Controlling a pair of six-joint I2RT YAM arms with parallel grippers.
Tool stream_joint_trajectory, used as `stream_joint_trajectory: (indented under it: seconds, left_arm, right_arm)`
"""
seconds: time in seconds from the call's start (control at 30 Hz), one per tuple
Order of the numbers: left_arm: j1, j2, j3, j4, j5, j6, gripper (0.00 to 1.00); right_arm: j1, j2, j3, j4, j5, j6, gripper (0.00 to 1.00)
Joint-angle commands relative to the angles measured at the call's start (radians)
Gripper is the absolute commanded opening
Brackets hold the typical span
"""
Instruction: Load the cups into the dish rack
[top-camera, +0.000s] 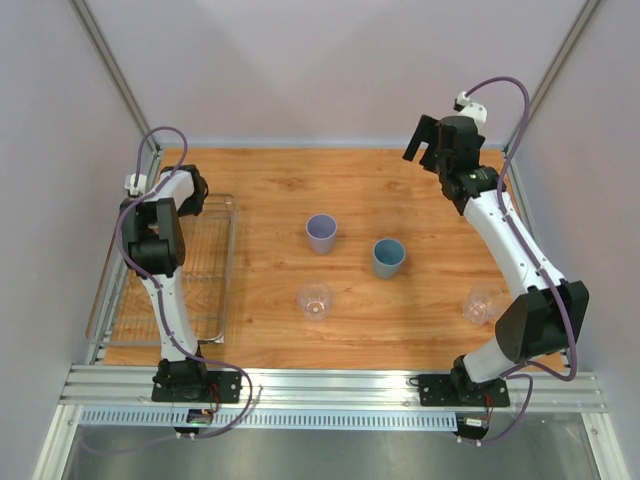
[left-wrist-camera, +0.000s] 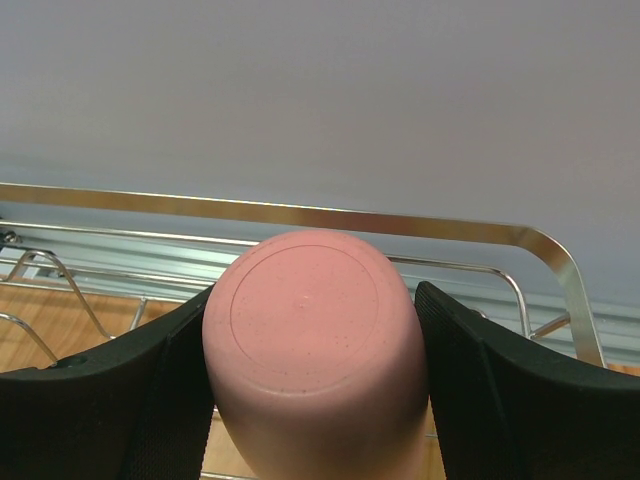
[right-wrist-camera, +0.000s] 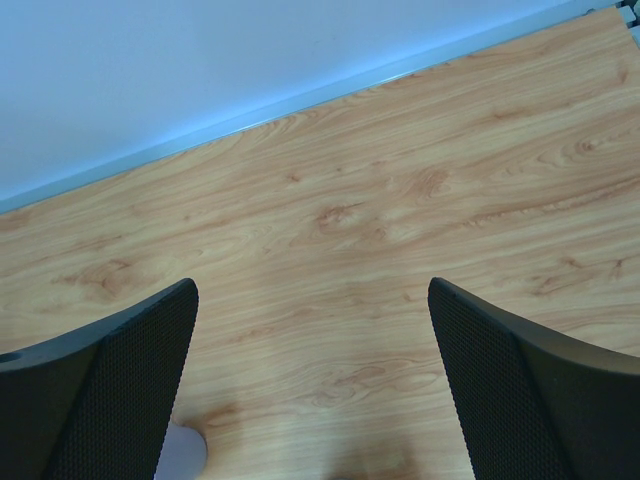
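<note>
Left wrist view gives me the matte, faintly speckled pink plastic tumbler (left-wrist-camera: 310, 340), its flat round base turned toward the lens. The left gripper (left-wrist-camera: 315, 350) is clamped on it, one black textured finger (left-wrist-camera: 120, 395) pressed against each side of its rounded wall. Behind it runs the curved, polished rim of the rectangular silver wire dish rack (left-wrist-camera: 300, 213), with thin bent prongs below. I cannot tell whether the tumbler touches the wires.

From the top camera, the rack sits at the left edge of the wood-grain table (top-camera: 400, 190), and the left gripper hangs over its far end.

Four tumblers stand upright out on the wood, well apart from the rack:
- the opaque lavender tumbler (top-camera: 321, 233)
- the opaque blue plastic tumbler (top-camera: 388, 257), near it on the right
- one clear transparent tumbler (top-camera: 315, 301), nearer to me
- a second clear tumbler (top-camera: 482, 303), just beside the right arm

The right gripper (top-camera: 432, 150) is raised over the far right corner. Its wrist camera shows the mesh-textured fingers (right-wrist-camera: 110, 390) spread wide over bare wood, gripping nothing.
</note>
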Motion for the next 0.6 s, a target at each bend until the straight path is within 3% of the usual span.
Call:
stream_joint_trajectory:
  seconds: [0.0,0.07,0.2,0.3,0.57]
  left_arm:
    - [0.006,0.001,0.041,-0.344,-0.06,-0.388,0.73]
    - [0.006,0.001,0.041,-0.345,-0.057,-0.388,0.76]
    - [0.006,0.018,0.089,-0.345,-0.058,-0.34,0.94]
    - [0.006,0.036,0.119,-0.345,-0.058,-0.296,0.99]
    - [0.006,0.015,0.084,-0.344,-0.045,-0.309,0.99]
  right_arm:
    - [-0.004,0.004,0.06,0.021,-0.004,-0.03,1.0]
    - [-0.004,0.007,0.074,0.023,-0.007,-0.037,1.0]
    - [-0.004,0.01,0.081,0.018,-0.012,-0.039,1.0]
    - [-0.004,0.004,0.081,0.012,-0.017,-0.04,1.0]
    - [-0.004,-0.006,0.078,0.017,-0.004,-0.062,1.0]
